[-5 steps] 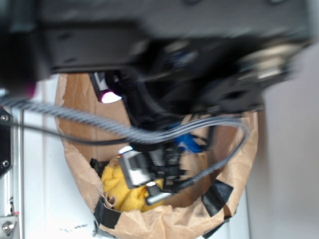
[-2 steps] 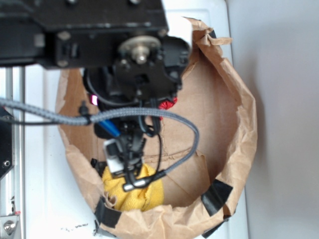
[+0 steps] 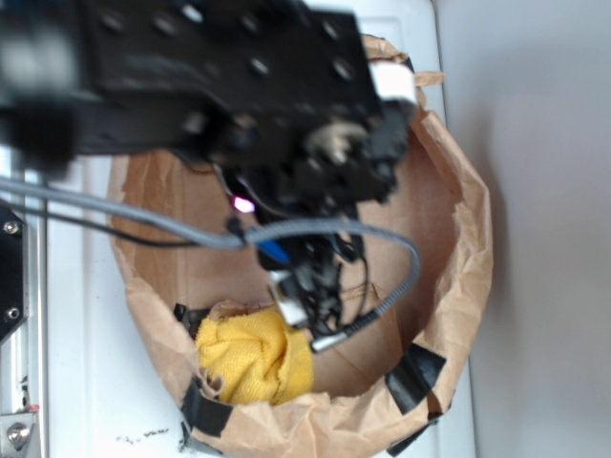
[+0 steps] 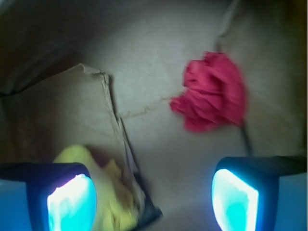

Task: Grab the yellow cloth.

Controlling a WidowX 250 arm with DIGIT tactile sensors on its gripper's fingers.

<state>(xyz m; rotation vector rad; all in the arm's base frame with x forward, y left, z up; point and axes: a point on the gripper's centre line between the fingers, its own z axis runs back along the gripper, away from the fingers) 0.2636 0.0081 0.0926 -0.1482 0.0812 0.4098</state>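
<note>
The arm reached down from above into a brown paper bag [image 3: 449,219] lying on the white counter [image 3: 81,382], its black wrist blurred over the bag's middle. The end effector [image 4: 153,192] hung with its fingers [image 4: 71,199] spread wide, nothing between them. The yellow cloth [image 3: 253,355] sat bunched against the bag's near wall, just beside the left finger. The red cloth [image 4: 211,92] lay apart, farther back on the bag's floor.
</note>
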